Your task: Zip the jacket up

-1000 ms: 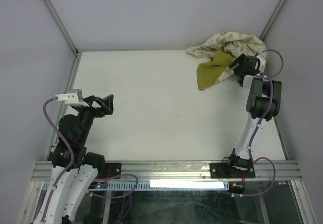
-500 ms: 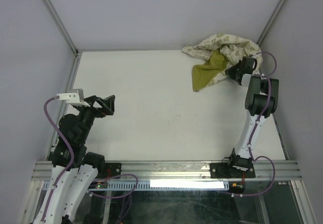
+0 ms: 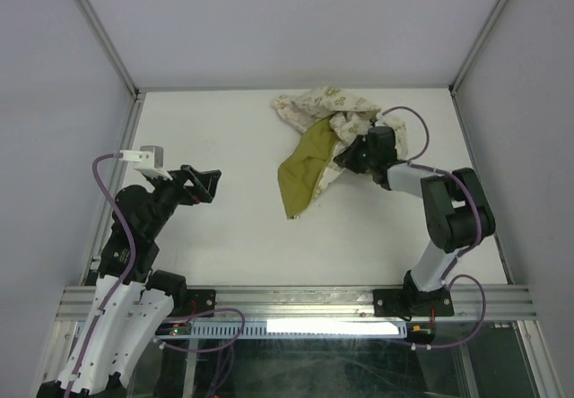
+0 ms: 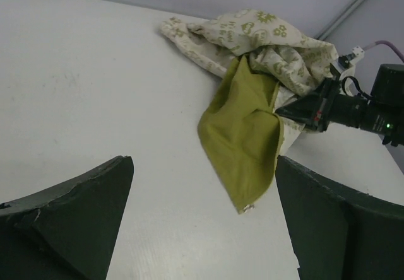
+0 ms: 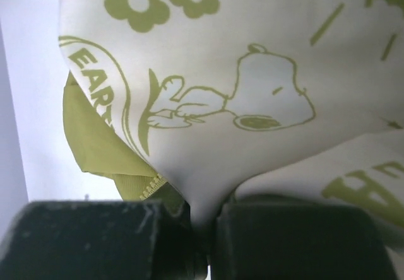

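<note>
Pinching jacket point(image 3: 305, 172) fold in clamped right gripper point(image 3: 343, 158), likely for centring; holding left gripper point(image 3: 210, 186) agape, well apart, waiting

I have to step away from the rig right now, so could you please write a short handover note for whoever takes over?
Left gripper: open, in the air over the left side of the table, clear of the jacket.
Right gripper: fingers shut on a fold of the jacket's cream fabric, on its right side.
Jacket: crumpled at the far middle of the table, green lining showing.
Done: dragged out of the far right corner toward the middle.
Left: spread it flat, line up the front edges, zip it up. No zipping has started.
</note>
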Available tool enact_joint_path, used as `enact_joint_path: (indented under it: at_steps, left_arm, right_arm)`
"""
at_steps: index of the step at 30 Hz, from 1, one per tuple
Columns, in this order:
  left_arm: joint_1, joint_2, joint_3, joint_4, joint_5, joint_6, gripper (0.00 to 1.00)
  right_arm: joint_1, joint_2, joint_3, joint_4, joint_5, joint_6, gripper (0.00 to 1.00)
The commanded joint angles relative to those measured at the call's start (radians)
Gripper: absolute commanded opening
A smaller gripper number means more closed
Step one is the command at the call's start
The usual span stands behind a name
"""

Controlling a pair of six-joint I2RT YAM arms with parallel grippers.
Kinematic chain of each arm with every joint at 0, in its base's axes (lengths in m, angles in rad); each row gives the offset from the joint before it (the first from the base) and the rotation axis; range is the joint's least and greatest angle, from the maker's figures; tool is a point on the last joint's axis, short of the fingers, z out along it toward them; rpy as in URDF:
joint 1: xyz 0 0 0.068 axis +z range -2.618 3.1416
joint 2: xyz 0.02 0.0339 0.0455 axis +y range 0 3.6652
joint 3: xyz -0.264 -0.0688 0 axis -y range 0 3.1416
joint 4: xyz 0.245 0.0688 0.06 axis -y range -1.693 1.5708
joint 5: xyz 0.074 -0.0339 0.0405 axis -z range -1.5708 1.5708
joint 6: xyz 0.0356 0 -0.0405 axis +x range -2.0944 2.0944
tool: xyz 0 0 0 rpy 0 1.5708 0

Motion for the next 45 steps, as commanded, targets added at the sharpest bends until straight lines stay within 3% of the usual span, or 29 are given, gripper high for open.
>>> enact_joint_path:
  at_steps: [1,6,9,11,17,23,30,34,40,45]
  left_arm:
    - [0.008,0.074,0.058,0.04,0.123,-0.099,0.99]
    - [0.008,0.161,-0.001,0.095,0.203,-0.226,0.99]
    - [-0.004,0.216,-0.067,0.195,0.271,-0.302,0.99]
    - [-0.029,0.245,-0.106,0.249,0.272,-0.337,0.99]
    - [-0.203,0.298,-0.147,0.284,0.106,-0.348,0.99]
    - [-0.34,0.46,-0.094,0.24,-0.071,-0.294,0.99]
    - [-0.499,0.625,0.063,0.2,-0.201,-0.208,0.97]
    - [-0.589,0.741,0.125,0.241,-0.215,-0.18,0.96]
    - [-0.618,0.942,0.185,0.295,-0.157,-0.17,0.91]
    - [-0.618,1.053,0.193,0.334,-0.175,-0.169,0.87]
  right_arm:
    - [0.157,-0.127,-0.093,0.105,0.039,0.061,0.0]
    - [0.327,-0.174,-0.139,0.127,0.089,0.088,0.01]
    - [0.387,-0.185,-0.121,0.085,0.072,0.063,0.07]
    - [0.393,-0.221,-0.136,0.064,0.045,0.025,0.19]
    - [0.394,-0.433,-0.139,-0.197,0.051,-0.152,0.61]
    - [0.402,-0.561,-0.126,-0.41,0.212,-0.257,0.75]
    - [0.37,-0.599,-0.149,-0.448,0.481,-0.284,0.92]
    - [0.3,-0.566,-0.18,-0.377,0.36,-0.245,0.94]
    - [0.296,-0.479,-0.227,-0.281,0.302,-0.211,0.93]
    - [0.282,-0.435,-0.232,-0.261,0.318,-0.218,0.74]
